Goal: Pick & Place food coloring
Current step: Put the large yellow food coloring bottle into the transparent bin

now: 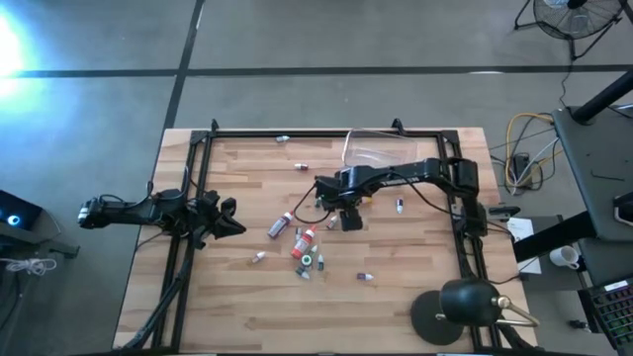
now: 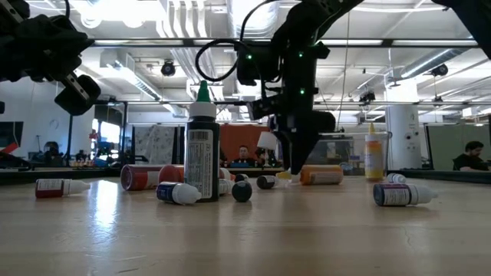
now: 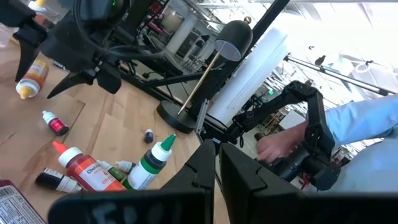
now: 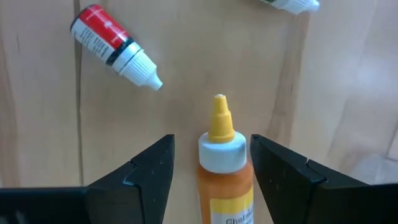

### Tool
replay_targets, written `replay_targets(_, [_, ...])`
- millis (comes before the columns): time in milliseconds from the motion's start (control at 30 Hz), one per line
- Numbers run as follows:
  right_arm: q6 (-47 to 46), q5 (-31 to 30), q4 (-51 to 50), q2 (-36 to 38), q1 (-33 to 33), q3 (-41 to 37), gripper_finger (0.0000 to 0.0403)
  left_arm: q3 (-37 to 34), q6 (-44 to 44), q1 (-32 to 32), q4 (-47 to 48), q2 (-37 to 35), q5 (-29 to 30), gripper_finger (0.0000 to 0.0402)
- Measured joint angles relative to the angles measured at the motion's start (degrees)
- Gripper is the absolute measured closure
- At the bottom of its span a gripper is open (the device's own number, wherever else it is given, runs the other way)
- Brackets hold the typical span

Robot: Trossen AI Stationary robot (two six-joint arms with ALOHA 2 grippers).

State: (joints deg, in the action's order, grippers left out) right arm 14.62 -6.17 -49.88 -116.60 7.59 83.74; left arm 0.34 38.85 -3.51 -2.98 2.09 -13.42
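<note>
The right gripper (image 4: 211,168) is low over the middle of the table (image 1: 415,297), jaws half open with an orange bottle (image 4: 222,168) lying between the fingers (image 4: 146,171), which stand on either side without visibly touching it; a red bottle (image 4: 112,40) lies near its tip. The other bottles are scattered across the middle of the table, most lying flat, with a green-capped bottle (image 2: 202,146) upright among them and a clear box (image 1: 371,150) at the far edge. The left gripper (image 1: 226,216) waits at the table's left edge, jaws shut and holding nothing.
</note>
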Motion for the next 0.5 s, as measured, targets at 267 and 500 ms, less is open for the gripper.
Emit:
replay_targets(267, [2.4, 0.17, -0.62, -2.95, -0.09, 0.07, 0.02, 0.0, 0.0, 0.0, 0.01, 0.0, -0.01, 0.0402])
replay_targets(500, [3.83, -1.78, -1.93, -2.4, 0.22, -0.09, 0.0201, 0.0, 0.0, 0.0, 0.0, 0.0, 0.0, 0.0402])
